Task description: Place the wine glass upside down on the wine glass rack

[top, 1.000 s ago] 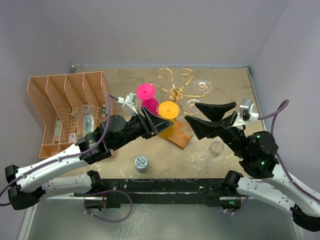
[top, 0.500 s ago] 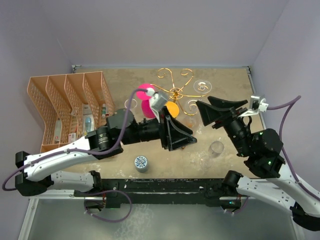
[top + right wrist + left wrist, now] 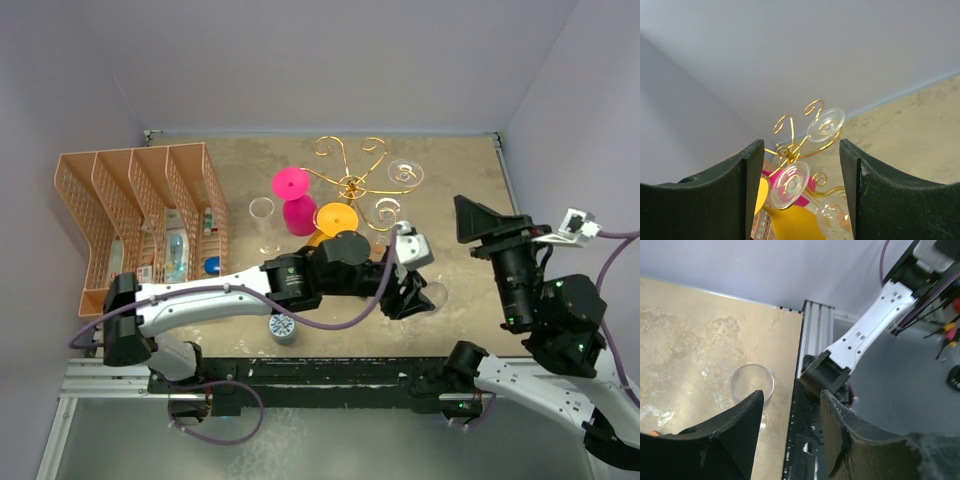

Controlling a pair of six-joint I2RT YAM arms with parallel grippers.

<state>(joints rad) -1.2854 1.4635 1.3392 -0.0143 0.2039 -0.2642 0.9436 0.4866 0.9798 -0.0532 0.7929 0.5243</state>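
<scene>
A clear wine glass [image 3: 433, 296] stands upright on the table near the front edge. My left gripper [image 3: 410, 298] is still well above it, open. In the left wrist view the wine glass [image 3: 751, 383] sits just left of the gap, partly behind the left finger [image 3: 735, 425], and nothing lies between the fingers of the left gripper [image 3: 791, 399]. The gold wine glass rack [image 3: 352, 185] stands at the back, with pink [image 3: 293, 187], yellow [image 3: 337, 219] and clear [image 3: 404, 173] glasses hanging upside down. My right gripper [image 3: 472, 222] is open and empty, raised at the right, facing the wine glass rack [image 3: 790, 149].
An orange divided basket [image 3: 130, 180] with small items fills the left side. A clear stemmed glass stands beside the pink glass. A small round blue-and-white lid [image 3: 282, 326] lies near the front edge. The metal rail [image 3: 815, 330] borders the table [image 3: 695, 335].
My left arm has swung from the rack across to the right, toward the clear wine glass at the front. My right arm has pulled back to the right.
</scene>
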